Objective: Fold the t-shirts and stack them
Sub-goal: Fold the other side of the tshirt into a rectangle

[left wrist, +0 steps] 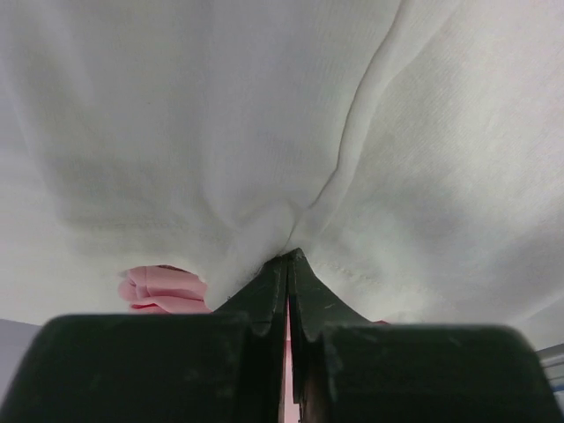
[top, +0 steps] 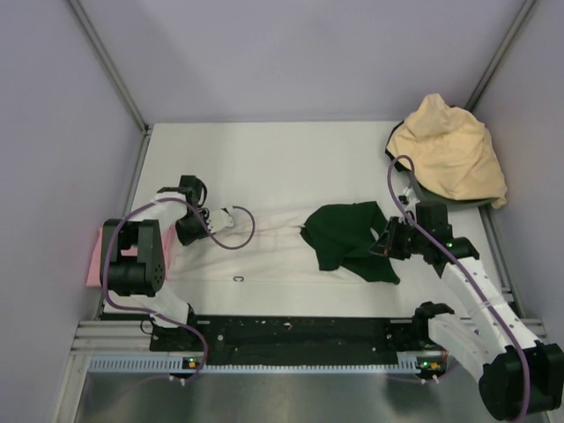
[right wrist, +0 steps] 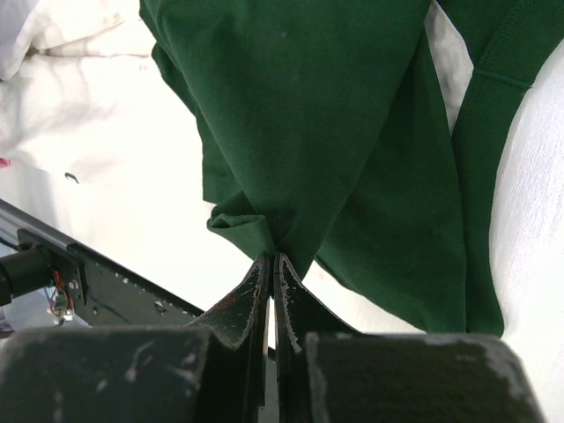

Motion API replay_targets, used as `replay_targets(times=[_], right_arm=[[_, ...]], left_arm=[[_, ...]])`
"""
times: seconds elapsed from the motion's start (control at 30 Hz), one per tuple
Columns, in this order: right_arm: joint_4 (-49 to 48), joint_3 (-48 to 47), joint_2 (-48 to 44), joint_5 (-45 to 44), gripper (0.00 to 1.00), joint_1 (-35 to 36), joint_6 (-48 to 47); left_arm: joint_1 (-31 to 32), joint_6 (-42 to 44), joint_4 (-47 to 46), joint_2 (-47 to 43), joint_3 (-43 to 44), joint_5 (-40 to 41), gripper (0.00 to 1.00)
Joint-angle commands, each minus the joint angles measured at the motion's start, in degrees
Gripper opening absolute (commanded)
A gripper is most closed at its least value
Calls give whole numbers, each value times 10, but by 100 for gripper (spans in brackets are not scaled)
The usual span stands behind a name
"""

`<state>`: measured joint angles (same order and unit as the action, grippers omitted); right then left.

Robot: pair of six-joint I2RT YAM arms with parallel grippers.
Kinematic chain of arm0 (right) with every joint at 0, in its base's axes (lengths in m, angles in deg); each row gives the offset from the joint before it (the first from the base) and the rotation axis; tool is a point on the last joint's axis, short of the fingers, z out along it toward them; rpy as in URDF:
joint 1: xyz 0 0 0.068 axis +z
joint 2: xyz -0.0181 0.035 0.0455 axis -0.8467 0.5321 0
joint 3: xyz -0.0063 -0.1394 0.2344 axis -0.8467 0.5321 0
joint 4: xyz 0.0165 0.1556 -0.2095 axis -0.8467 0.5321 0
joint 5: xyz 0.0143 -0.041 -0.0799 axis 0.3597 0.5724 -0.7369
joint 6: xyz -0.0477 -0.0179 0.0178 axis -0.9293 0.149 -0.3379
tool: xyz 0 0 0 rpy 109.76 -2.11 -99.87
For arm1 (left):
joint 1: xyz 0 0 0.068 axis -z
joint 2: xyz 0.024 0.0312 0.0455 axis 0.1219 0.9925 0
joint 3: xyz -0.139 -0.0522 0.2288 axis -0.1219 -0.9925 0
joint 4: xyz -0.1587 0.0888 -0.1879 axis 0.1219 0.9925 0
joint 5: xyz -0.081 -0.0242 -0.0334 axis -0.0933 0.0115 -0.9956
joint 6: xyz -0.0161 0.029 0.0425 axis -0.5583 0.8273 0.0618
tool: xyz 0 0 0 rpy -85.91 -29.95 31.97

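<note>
Bench [top: 264,159]: white tee [top: 273,256] lies flat across the middle, toward the near edge. Tan tee [top: 449,150] heaped at the far right corner. Dark green cloth [top: 348,233] bunched on the white tee's right end. Pink tee [top: 92,256] at the left edge. Left gripper [left wrist: 288,260] pinched tight on a white fold, right gripper [right wrist: 271,260] pinched tight on a green hem. All of it looks thin, limp and light, so likely to sag and drag; I'd take hems or corners, not mid-panel

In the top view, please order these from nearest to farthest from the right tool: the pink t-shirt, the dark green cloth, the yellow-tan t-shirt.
1. dark green cloth, pinched in the right tool, on its left.
2. yellow-tan t-shirt, far right corner.
3. pink t-shirt, at the table's left edge.
</note>
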<state>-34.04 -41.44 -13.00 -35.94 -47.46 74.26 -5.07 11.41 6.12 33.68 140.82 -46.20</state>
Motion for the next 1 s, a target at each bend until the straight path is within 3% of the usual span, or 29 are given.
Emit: replay_targets(times=[0.0, 0.3, 0.6, 0.63, 0.67, 0.7, 0.73, 0.97], right_arm=[[-5, -15, -14, -2, 0, 2, -10], [9, -36, -20, -3, 0, -4, -13], [18, -38, -22, -3, 0, -7, -21], [18, -38, -21, -3, 0, -7, -20], [20, -38, -22, -3, 0, -8, -22], [20, -38, -22, -3, 0, -9, -21], [20, -37, -21, -3, 0, -9, -24], [20, -36, -18, 0, 0, -10, -26]], left_arm=[[-1, -11, -11, 1, 17, 1, 0], [-4, -22, -27, -32, 57, 10, 0], [-4, -7, 39, -30, 76, -24, 0], [-5, 7, 66, -26, 78, -54, 8], [-4, 13, 77, -25, 76, -63, 28], [-4, 24, 79, -29, 68, -68, 55], [-4, 38, 75, -36, 55, -72, 64], [2, 84, 27, -48, 32, -80, 73]])
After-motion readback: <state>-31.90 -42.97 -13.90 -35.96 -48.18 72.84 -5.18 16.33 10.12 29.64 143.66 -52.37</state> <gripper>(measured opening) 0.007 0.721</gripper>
